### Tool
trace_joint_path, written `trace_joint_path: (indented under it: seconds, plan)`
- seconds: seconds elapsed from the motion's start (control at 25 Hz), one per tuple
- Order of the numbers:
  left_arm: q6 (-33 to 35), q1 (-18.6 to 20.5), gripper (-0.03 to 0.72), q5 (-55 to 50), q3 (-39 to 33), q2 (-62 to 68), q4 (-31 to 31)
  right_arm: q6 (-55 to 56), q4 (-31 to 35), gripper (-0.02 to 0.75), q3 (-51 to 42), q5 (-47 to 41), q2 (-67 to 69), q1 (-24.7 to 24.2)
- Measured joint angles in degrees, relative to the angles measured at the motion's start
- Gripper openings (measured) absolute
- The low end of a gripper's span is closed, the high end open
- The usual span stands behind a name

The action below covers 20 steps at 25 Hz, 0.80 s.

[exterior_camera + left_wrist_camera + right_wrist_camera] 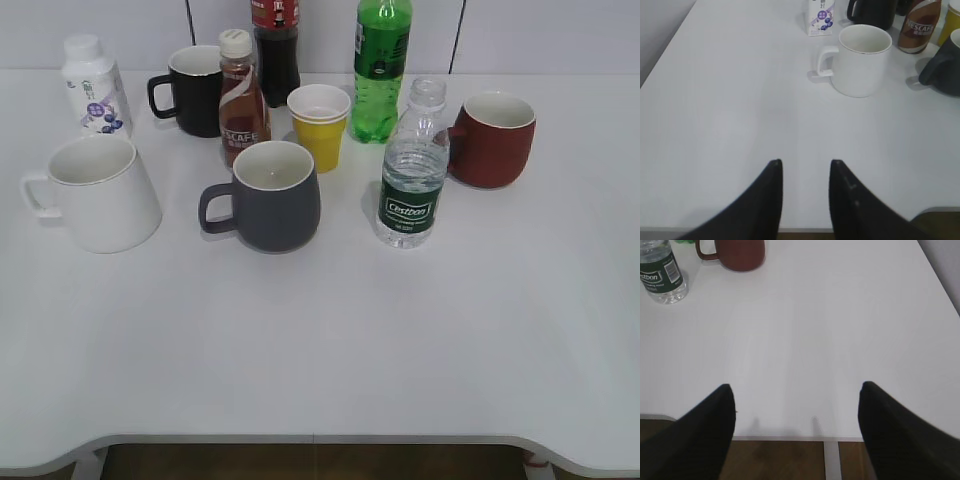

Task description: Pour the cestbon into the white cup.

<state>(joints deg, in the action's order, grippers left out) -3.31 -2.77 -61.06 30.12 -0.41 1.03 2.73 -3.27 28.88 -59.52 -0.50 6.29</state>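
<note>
The cestbon bottle (412, 170) stands upright and uncapped right of centre, with a dark green label; its lower part shows in the right wrist view (661, 275) at top left. The white cup (98, 192) stands at the left, handle pointing left; in the left wrist view (862, 60) it is ahead and to the right. My left gripper (805, 162) is open and empty over the table's front edge. My right gripper (796, 386) is wide open and empty over the front edge, well short of the bottle. Neither gripper shows in the exterior view.
A dark grey mug (272, 195), a brown Nescafe bottle (242, 100), a yellow paper cup (320, 125), a black mug (192, 90), a green soda bottle (380, 70), a dark cola bottle (275, 45), a red mug (492, 138) and a white milk bottle (92, 85) crowd the back half of the white table (320, 340).
</note>
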Motion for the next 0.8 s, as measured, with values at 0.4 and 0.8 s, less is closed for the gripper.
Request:
trace_joint_path:
  seconds: [0.4, 0.8]
  plan:
    - [0.0, 0.0, 0.241, 0.0, 0.0, 0.0, 0.0, 0.0, 0.0, 0.575, 0.0, 0.0, 0.0, 0.0]
    - [0.0, 0.0, 0.241, 0.0, 0.0, 0.0, 0.0, 0.0, 0.0, 0.575, 0.0, 0.0, 0.0, 0.0]
